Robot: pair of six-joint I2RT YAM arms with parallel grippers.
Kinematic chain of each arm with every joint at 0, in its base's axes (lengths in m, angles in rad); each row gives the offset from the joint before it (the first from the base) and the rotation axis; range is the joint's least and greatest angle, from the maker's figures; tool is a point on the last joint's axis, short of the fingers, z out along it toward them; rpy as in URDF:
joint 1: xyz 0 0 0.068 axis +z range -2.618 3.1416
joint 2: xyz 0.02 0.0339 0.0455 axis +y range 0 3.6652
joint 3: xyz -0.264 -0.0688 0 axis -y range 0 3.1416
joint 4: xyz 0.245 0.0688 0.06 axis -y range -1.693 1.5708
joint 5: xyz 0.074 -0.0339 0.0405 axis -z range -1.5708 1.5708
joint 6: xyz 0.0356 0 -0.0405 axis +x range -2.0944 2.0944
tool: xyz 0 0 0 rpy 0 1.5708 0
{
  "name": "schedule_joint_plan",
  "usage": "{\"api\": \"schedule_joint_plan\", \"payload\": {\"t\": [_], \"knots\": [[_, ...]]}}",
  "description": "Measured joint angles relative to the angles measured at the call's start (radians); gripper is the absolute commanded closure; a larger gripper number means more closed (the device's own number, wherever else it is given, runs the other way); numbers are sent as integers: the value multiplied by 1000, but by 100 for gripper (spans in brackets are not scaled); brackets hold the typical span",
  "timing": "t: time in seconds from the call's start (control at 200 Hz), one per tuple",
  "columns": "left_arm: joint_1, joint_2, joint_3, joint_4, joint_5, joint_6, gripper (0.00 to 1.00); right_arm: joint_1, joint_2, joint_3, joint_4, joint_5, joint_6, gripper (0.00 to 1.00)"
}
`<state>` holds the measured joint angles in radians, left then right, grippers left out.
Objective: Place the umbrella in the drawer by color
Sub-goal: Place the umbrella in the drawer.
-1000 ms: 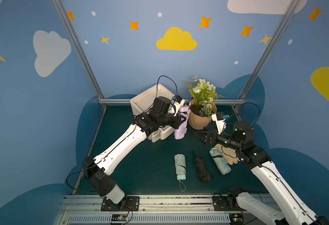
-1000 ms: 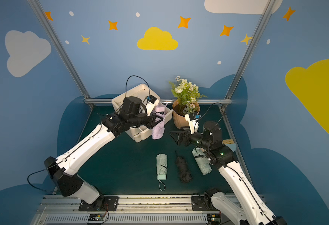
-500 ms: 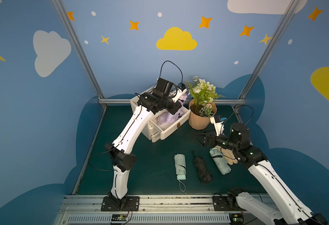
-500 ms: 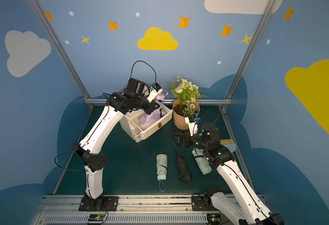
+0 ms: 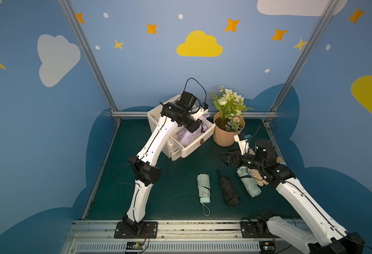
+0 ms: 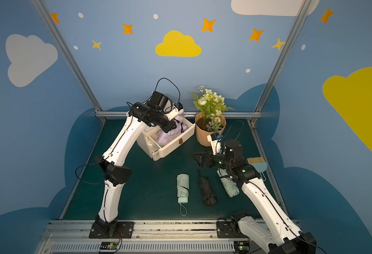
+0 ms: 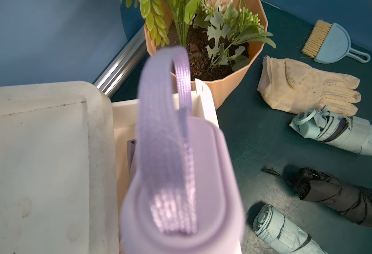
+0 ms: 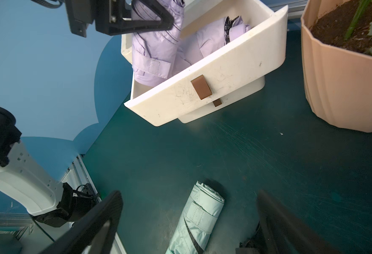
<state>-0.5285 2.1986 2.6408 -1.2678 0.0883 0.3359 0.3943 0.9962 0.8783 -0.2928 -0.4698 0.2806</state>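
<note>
The left gripper is clamped tight around a folded lilac umbrella and holds it roughly upright, strap end up toward the wrist. The umbrella's lower end is down inside the pulled-out upper drawer of the white cabinet, at the drawer's end away from the flower pot. Whether that end rests on the drawer floor is hard to say, since the drawer's front wall hides it. A second lilac umbrella lies on its side in the same drawer, just beside the held one. The lower drawer sits pushed in beneath. The right gripper hangs above the green mat in front of the pot with its jaws spread wide and nothing between them. On the mat near the front, three folded umbrellas lie in a row: a mint umbrella, a black umbrella in the middle, and another mint one, the far mint umbrella, partly under the right arm. A cream glove lies touching the far mint umbrella, and a small blue brush lies at the mat's right edge.
</note>
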Motion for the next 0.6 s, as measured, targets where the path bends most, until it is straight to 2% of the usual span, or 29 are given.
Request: {"api": "schedule_joint_plan", "payload": {"t": [0.325, 0.601], "knots": [[30, 32, 4, -43, 79, 9, 97, 0, 44, 0, 13, -11, 11, 3], [37, 79, 5, -55, 63, 34, 97, 0, 64, 0, 30, -18, 19, 3]]}}
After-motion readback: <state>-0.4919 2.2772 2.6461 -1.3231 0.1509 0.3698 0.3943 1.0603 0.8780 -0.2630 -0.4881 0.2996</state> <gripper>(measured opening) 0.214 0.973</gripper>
